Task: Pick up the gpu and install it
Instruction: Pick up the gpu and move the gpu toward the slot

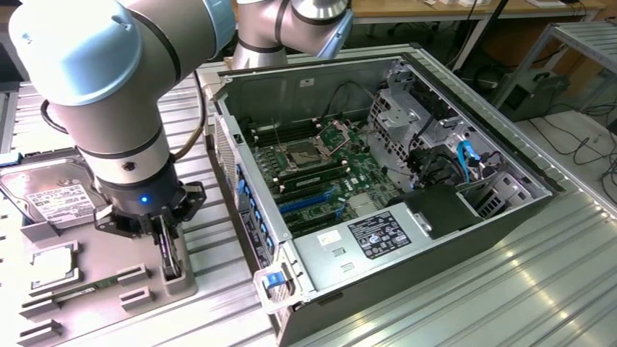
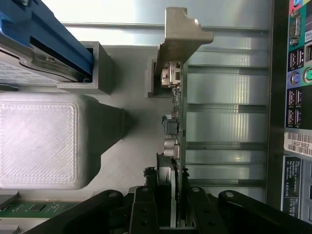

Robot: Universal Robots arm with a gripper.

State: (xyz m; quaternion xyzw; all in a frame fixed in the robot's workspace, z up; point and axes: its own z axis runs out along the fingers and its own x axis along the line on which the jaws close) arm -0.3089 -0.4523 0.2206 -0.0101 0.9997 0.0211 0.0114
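The pincer (image 1: pixel 170 249) points straight down and has closed narrowly onto the gpu (image 1: pixel 173 254), one black finger (image 2: pixel 144 210) against the fan face and the other against the green board face. The gpu (image 2: pixel 175 122) stands on edge between them in a slot of the grey holder tray (image 1: pixel 101 242), not lifted out. Its silvery end bracket (image 2: pixel 180 34) is at the end of the card farthest from the pincer in the wrist view.

Just beside the pincer, on the fan side of the card, rises a pale ribbed block (image 2: pixel 39 141) of the tray, close to the card but apart from it. A green strip of board (image 2: pixel 34 208) lies low in the tray next to that block. Farther on the same side, toward the exterior view's left, a square silver chip (image 1: pixel 50 264) lies in its recess, and beyond it the hard drive (image 1: pixel 53 196) with its white label.

On the other side of the pincer, toward the exterior view's right, the open computer case (image 1: pixel 453 217) lies on the ribbed metal table (image 1: pixel 521 289). Its near wall stands between the pincer and the motherboard (image 1: pixel 323 177). The wrist view shows the case's rear ports (image 2: pixel 298 92) near the card.
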